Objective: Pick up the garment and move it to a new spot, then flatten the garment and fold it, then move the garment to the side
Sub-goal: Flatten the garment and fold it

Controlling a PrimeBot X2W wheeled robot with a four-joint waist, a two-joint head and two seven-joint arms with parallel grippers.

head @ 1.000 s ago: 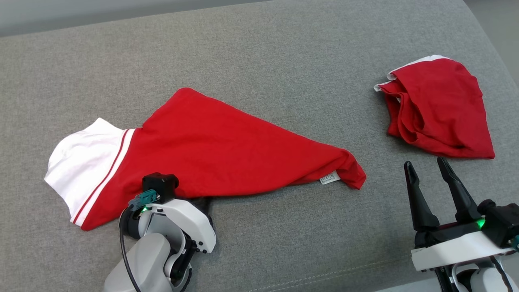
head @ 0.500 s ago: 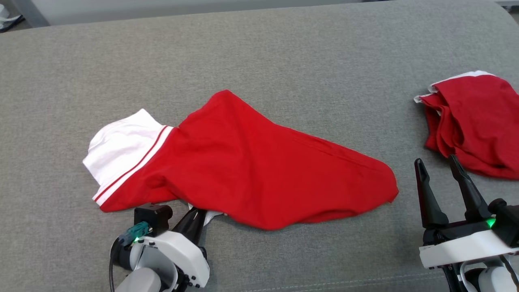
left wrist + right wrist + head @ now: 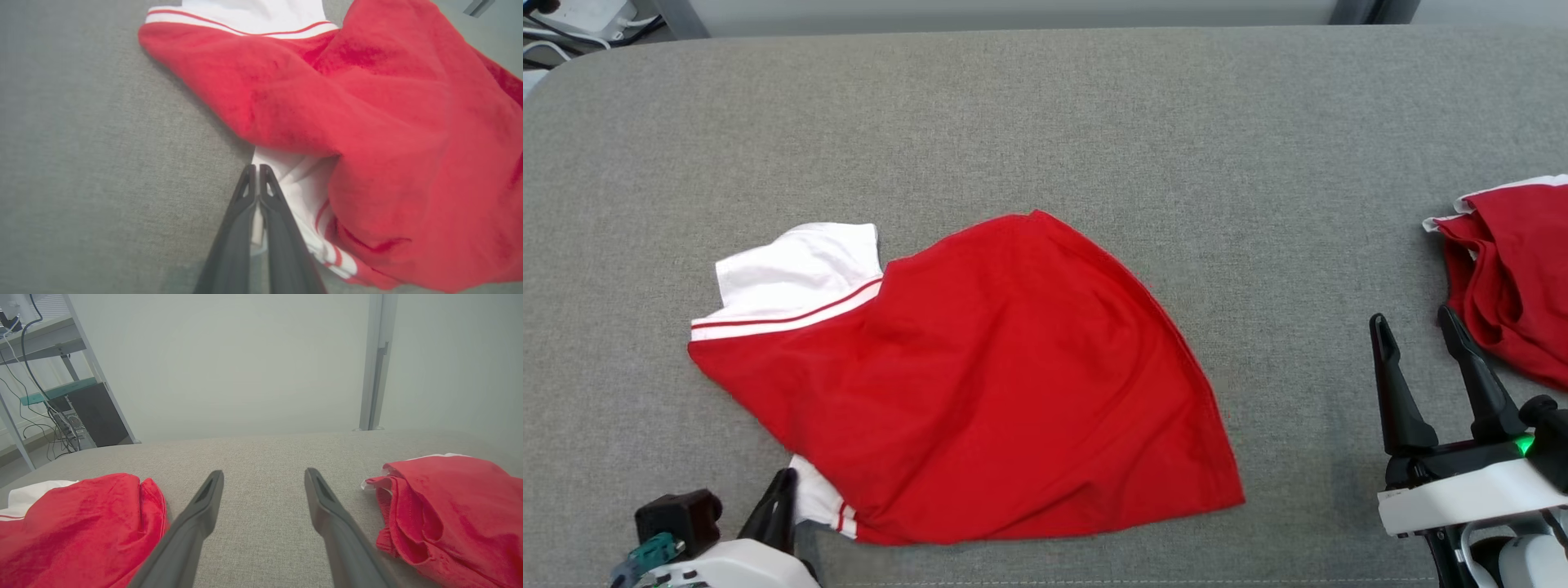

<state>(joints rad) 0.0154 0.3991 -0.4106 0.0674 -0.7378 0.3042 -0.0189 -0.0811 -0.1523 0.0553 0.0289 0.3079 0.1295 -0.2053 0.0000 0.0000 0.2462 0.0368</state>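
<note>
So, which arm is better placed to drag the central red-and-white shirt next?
Probably left: the left gripper is shut on the central red-and-white shirt's white cuff; the right gripper hangs open, apart.

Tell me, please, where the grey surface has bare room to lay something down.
Bare: the far strip beyond the garment, and the gap between it and the red pile. Crowded: near left, where the left gripper grips it.
</note>
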